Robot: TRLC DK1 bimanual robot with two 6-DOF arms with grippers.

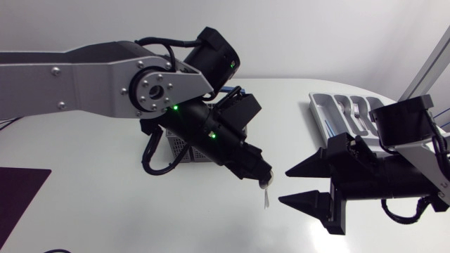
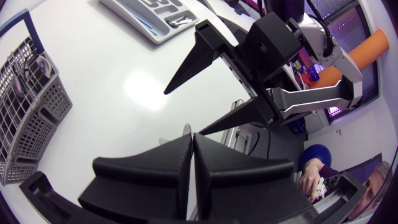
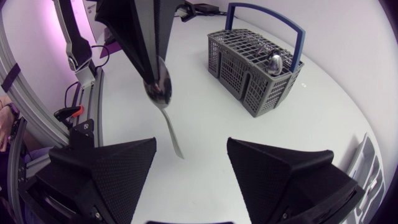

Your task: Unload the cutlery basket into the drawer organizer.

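Spoon [image 1: 266,198] hangs from the clamped left gripper [image 1: 261,177], between basket [image 1: 179,147] and organizer [image 1: 318,107], which already holds cutlery. Left wrist: right gripper [image 2: 183,112] gapes ahead. Right wrist: basket holds more cutlery, so unloading looks partway done.

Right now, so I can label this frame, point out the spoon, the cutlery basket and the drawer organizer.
spoon [image 3: 157,89]: right wrist view, on its bowl.
cutlery basket [image 3: 233,68]: right wrist view, on its mesh side wall.
drawer organizer [image 1: 327,107]: head view, on a bare outer compartment.
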